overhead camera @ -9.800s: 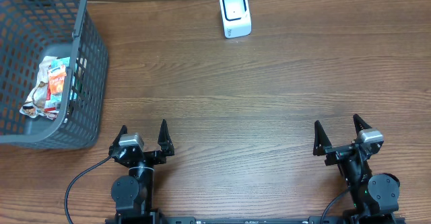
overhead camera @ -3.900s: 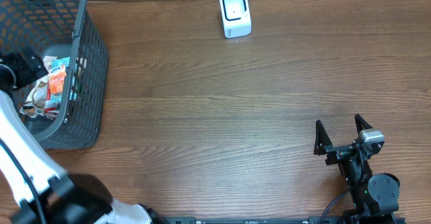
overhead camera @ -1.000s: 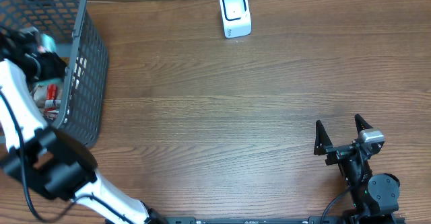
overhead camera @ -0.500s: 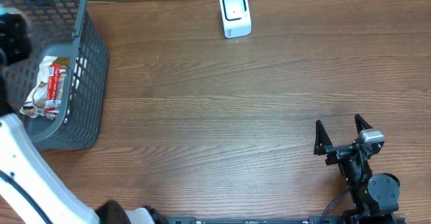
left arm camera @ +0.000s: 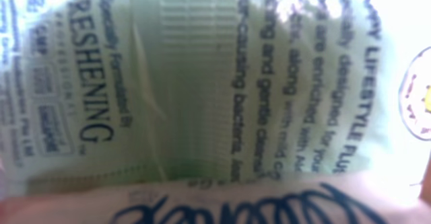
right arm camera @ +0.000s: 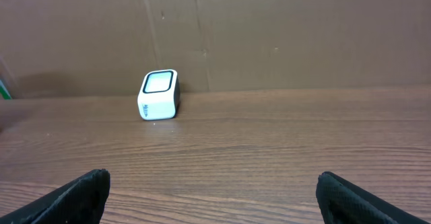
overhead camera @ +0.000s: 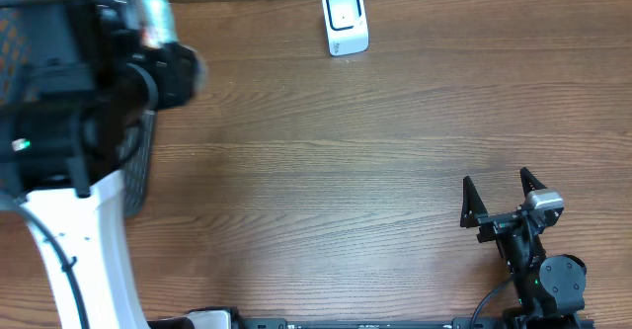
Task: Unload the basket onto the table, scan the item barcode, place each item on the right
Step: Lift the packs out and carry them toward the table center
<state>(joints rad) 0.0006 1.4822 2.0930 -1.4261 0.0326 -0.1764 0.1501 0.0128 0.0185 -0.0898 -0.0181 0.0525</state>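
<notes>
So the left arm (overhead camera: 84, 102) is right up near the overhead camera, a big blurry black and white shape over the far left corner. It covers most of the grey basket (overhead camera: 144, 149). The left wrist view is filled by a pale green packet (left arm camera: 202, 83), very close to the lens, with "FRESHENING" and some lines about odor-causing bacteria printed on it. No barcode shows on that face. The left gripper's fingers are clamped on it. The white scanner (overhead camera: 346, 21) sits at the far edge of the wooden table (overhead camera: 346, 151), well apart from that arm. The right gripper (overhead camera: 502, 199) is parked at the near right, its 2 fingers spread wide with nothing between them.
</notes>
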